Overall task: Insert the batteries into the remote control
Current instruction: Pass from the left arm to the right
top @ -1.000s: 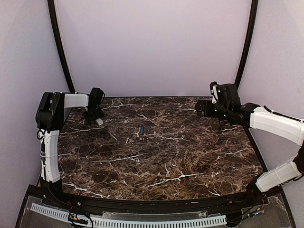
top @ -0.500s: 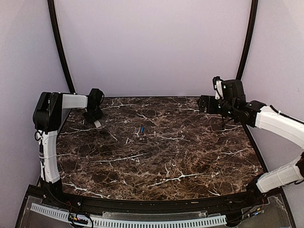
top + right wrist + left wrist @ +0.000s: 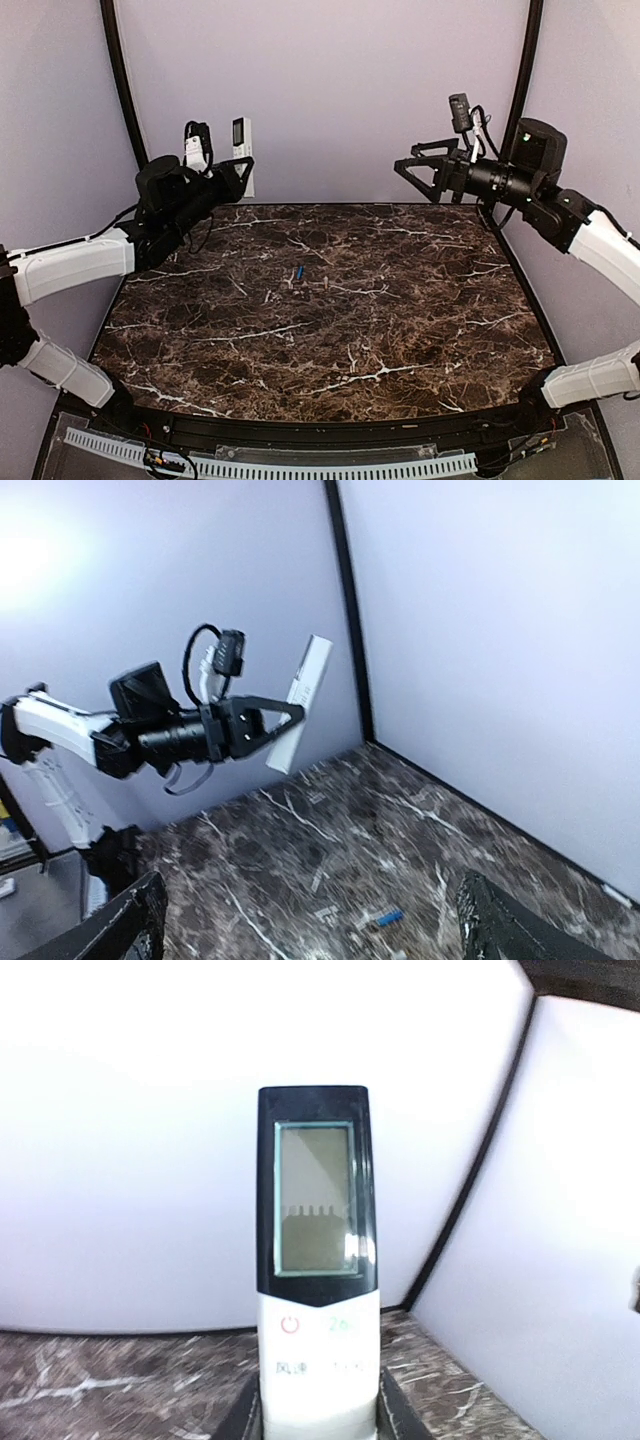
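Observation:
My left gripper [image 3: 243, 178] is raised above the table's back left and is shut on the lower end of the remote control [image 3: 242, 150]. The remote is a white bar held upright, its dark window at the top. In the left wrist view the remote [image 3: 318, 1260] fills the middle, screen facing the camera, gripped between both fingers [image 3: 398, 1412]. A small blue battery [image 3: 298, 272] lies on the marble table [image 3: 400, 330] near its middle. My right gripper [image 3: 412, 172] is open and empty, raised at the back right, facing left. The right wrist view shows the battery [image 3: 388, 918] and the remote [image 3: 298, 702] in the left gripper.
The table is dark brown marble with white veins, closed in by pale walls with black corner posts [image 3: 124, 95]. A small pale bit lies on the table just beside the battery.
The left arm has lifted off the back-left table surface with the remote and now holds it upright in the air. The right arm has risen and turned to face left.

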You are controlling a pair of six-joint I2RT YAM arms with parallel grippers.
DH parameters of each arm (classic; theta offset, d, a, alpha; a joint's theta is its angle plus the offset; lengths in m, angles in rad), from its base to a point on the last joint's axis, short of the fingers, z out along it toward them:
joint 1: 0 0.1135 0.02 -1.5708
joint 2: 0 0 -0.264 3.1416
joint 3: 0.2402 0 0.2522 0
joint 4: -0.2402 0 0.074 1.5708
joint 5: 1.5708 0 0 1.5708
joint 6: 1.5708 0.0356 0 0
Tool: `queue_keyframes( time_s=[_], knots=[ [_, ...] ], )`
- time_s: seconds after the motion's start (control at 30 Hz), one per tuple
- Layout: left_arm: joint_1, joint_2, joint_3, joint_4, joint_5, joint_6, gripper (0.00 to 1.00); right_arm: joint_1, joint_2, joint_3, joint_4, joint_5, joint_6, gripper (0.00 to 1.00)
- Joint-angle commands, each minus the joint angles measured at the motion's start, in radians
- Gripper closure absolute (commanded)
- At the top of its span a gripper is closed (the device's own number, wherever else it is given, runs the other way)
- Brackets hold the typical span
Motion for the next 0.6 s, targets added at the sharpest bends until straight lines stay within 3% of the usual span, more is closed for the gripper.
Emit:
queue_keyframes(
  time_s=[0.0,0.2,0.43,0.57],
  knots=[
    [-0.092,-0.056,-0.079,0.386,0.371,0.141,1.0,0.019,0.044,0.037,0.292,-0.31,0.11,0.04],
    [-0.211,-0.033,-0.041,0.453,0.574,0.122,1.0,0.114,0.156,0.167,0.267,-0.331,0.109,0.1],
    [-0.286,0.035,-0.016,0.521,0.662,0.114,1.0,0.172,0.222,0.208,0.25,-0.312,0.105,0.14],
    [-0.304,0.067,-0.01,0.542,0.673,0.096,1.0,0.193,0.252,0.223,0.246,-0.345,0.108,0.29]
  ],
)
